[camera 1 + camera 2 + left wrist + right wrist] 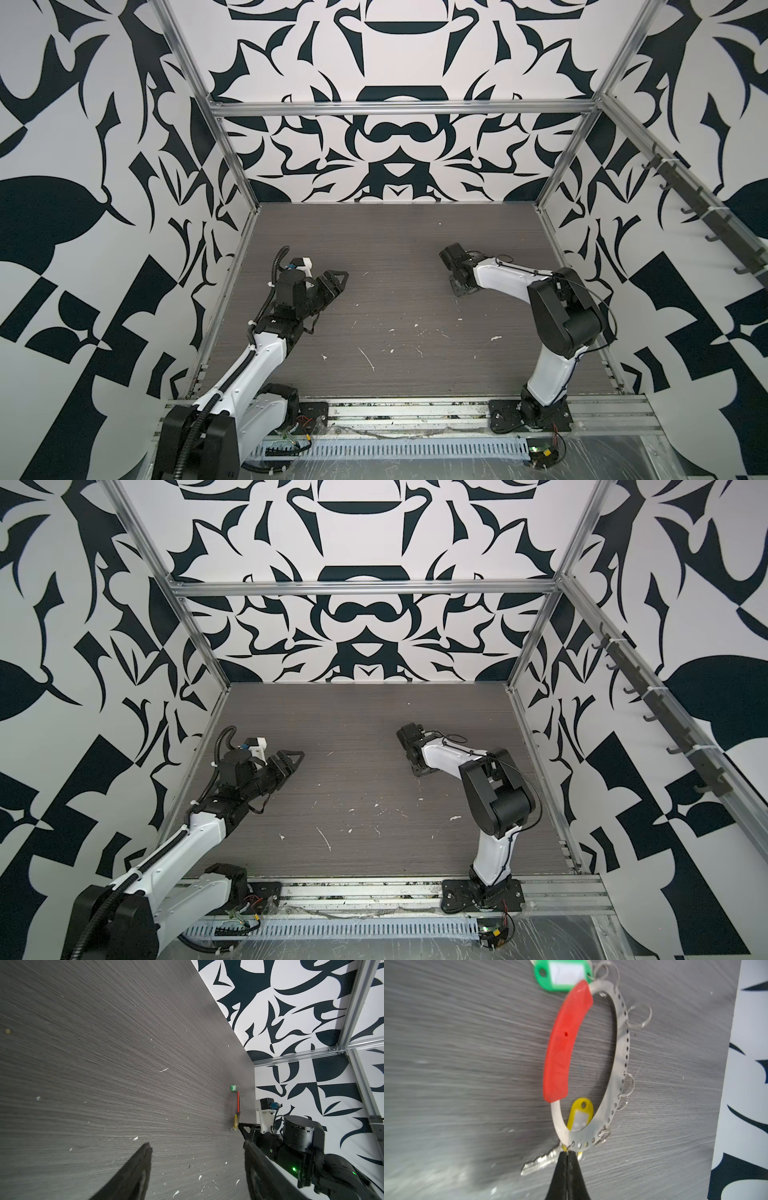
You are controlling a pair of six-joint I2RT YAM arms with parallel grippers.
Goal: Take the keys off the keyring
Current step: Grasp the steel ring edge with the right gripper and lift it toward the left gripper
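The keyring (620, 1043) is a flat silver loop with a row of holes and a red sleeve (566, 1043), lying on the grey table. A green tag (562, 975) sits at one end. A yellow tag (581, 1114) and a silver key (539, 1162) sit at the other. My right gripper (568, 1153) is shut, its tips pinching the small wire ring that hangs the yellow-tagged key from the loop's rim. In both top views the right wrist (461, 286) (417, 769) hides the keyring. My left gripper (197, 1147) (340, 280) stands open and empty, far from the keyring (238, 1101).
Several empty small wire rings (639, 1016) hang from the loop's holes. The patterned right wall (749, 1064) stands some way from the keyring. White flecks (365, 357) dot the table. Aluminium frame posts (565, 166) line the table's edges.
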